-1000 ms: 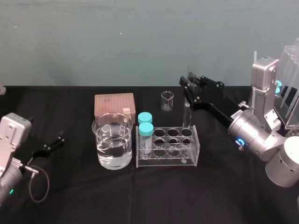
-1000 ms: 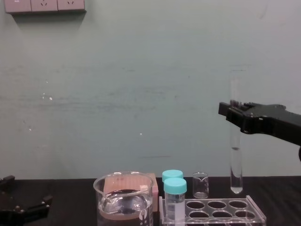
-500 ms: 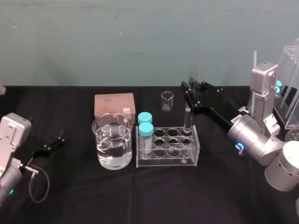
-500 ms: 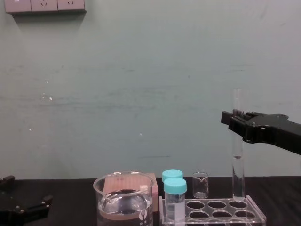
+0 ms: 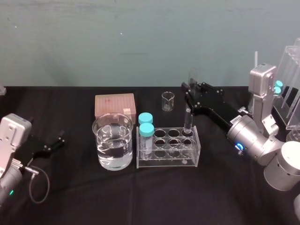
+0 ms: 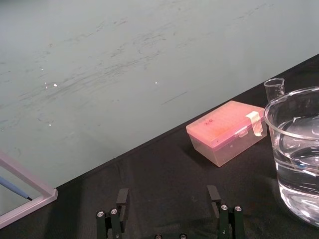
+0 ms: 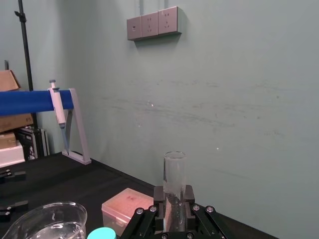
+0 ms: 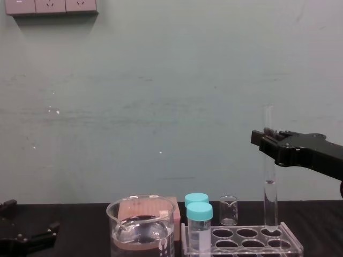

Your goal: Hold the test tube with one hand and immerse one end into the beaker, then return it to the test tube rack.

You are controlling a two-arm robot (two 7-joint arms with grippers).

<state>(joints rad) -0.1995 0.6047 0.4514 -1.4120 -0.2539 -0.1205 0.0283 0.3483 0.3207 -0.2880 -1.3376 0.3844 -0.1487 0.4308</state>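
Nearest, at the robot's left edge of the black table (image 5: 75, 197), the left gripper (image 5: 54, 143) rests parked; its own wrist camera shows the two fingers (image 6: 122, 199) spread wide with nothing between them, which the head view leaves hard to judge. Further in stands the beaker (image 5: 112, 140), part full of clear liquid, and just beside it on the robot's right the test tube rack (image 5: 166, 161). Two teal-capped vials (image 5: 146, 129) stand at the rack's left end, nearest the beaker. From above, the test tube (image 5: 188, 119) stands upright with its lower end in the rightmost hole of the rack's back row. The chest view gives its full height from the side and shows the round bottom at the level of the rack's top plate; how deep it sits I cannot tell. The right gripper (image 5: 190, 91) reaches in from the right and is clamped on the tube's upper part, its black fingers hiding that stretch of glass; the right wrist view shows the open rim rising above the closed fingers (image 7: 158, 195). Beyond the rack sit a tiny beaker (image 5: 168, 101) and a pink box (image 5: 115, 105), the box half hidden behind the beaker in the chest view. Wall sockets (image 8: 51, 5) lie farthest back.
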